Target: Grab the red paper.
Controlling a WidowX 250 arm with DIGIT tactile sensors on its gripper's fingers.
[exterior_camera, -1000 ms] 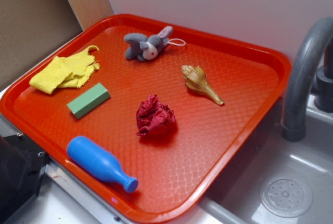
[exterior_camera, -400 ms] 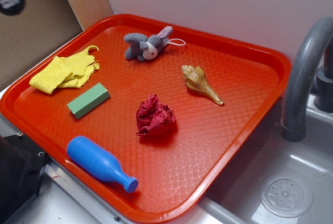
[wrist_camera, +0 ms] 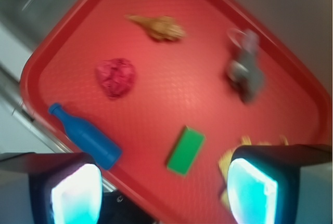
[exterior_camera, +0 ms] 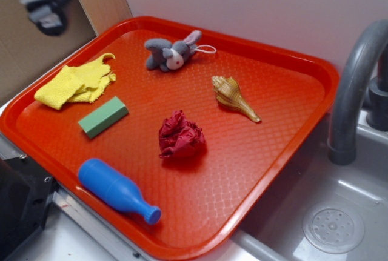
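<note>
From the exterior view, the red paper (exterior_camera: 180, 136) sits loose near the middle of the tray (exterior_camera: 303, 61), just below the seashell (exterior_camera: 234, 97). The hand (exterior_camera: 45, 0) hovers blurred, high beyond the tray's far-left corner, well apart. From the wrist, its fingers (wrist_camera: 75, 195) spread wide, empty, paper (wrist_camera: 116, 77) ahead, presumably readying an approach.

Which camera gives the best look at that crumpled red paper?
The exterior view: the red paper sits mid-tray, sharp, its folds clear. The wrist view shows it too, but blurred and from high above.
</note>
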